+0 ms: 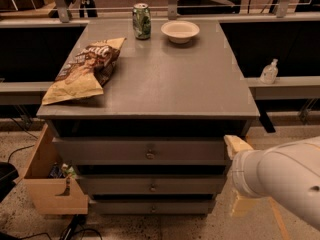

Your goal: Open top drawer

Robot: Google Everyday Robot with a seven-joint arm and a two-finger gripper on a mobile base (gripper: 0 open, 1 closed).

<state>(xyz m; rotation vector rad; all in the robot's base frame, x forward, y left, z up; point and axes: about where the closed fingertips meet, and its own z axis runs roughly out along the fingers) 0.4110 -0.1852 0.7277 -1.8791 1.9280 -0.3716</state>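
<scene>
The top drawer [142, 151] is the uppermost of three grey fronts under the grey cabinet top, with a small round metal knob [150, 155] at its centre. Its front stands about in line with the two fronts below, with a dark gap above it. My gripper [239, 174] is at the cabinet's right front corner, level with the drawers and to the right of the knob. One pale finger [235, 145] is by the top drawer's right end and the other [244, 204] is lower down, well apart from it. It holds nothing.
On the cabinet top [165, 79] lie a chip bag [82, 71], a green can [141, 21] and a white bowl [180, 31]. A brown cardboard box [50, 184] stands at the cabinet's lower left. A small bottle [269, 72] stands on the ledge at the right.
</scene>
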